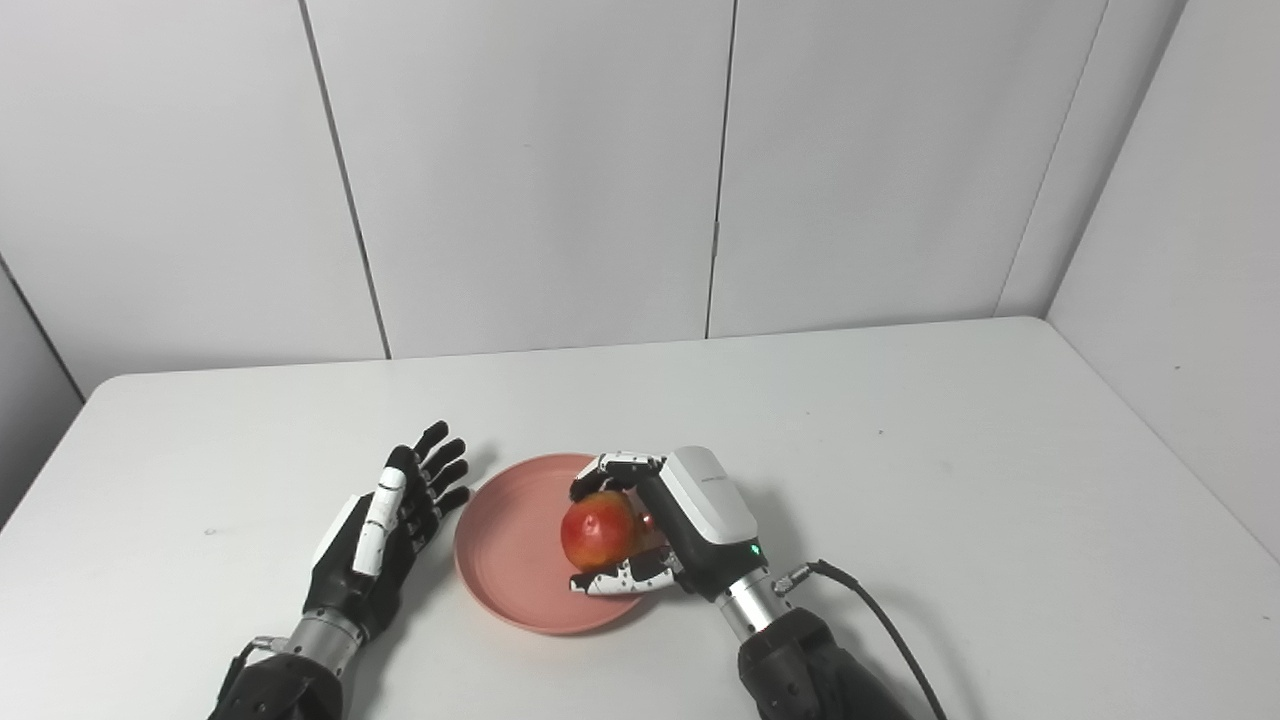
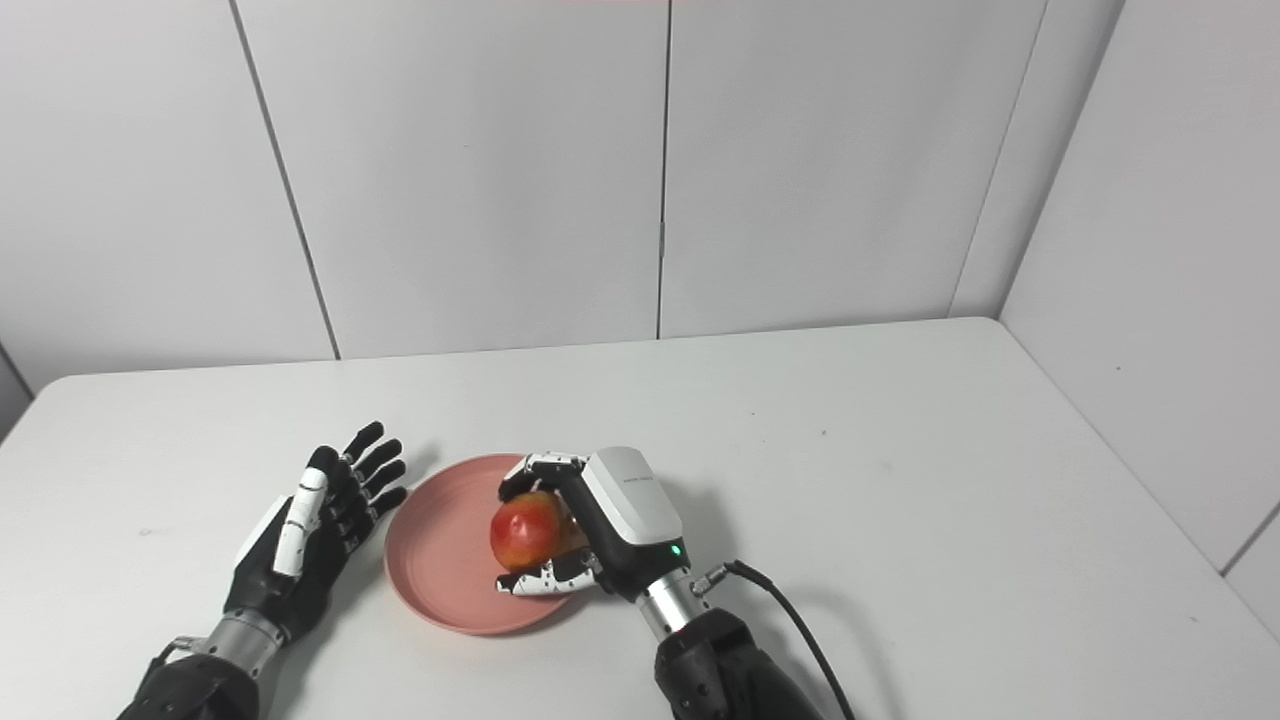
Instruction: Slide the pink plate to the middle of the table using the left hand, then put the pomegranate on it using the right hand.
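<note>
The pink plate [image 1: 505,545] lies on the white table near the front, a little left of centre. Over its right half is the red-yellow pomegranate [image 1: 598,530], with my right hand [image 1: 680,525] shut on it, fingers curled over the top and thumb under the near side. Whether the fruit rests on the plate or hangs just above it I cannot tell. My left hand [image 1: 395,520] lies open just left of the plate, fingers stretched out, fingertips close to the rim and holding nothing.
The white table [image 1: 900,450] runs back to grey wall panels, with a side wall on the right. A black cable [image 1: 880,620] trails from my right wrist across the table's front right.
</note>
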